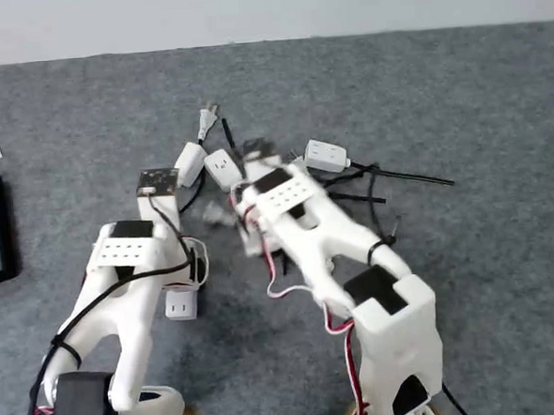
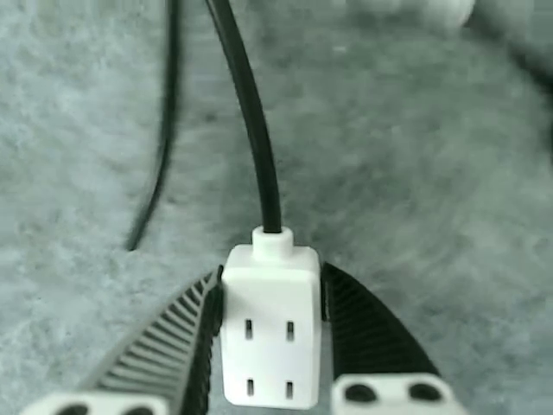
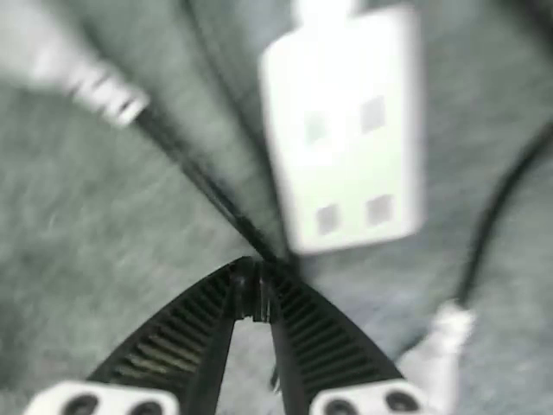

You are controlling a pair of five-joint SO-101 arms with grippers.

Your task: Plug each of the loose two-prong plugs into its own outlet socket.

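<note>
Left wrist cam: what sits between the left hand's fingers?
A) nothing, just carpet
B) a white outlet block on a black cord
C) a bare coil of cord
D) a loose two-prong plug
B: the left hand has its fingers against both sides of the white outlet block, slots facing the camera, with the black cord running off its far end.
</note>
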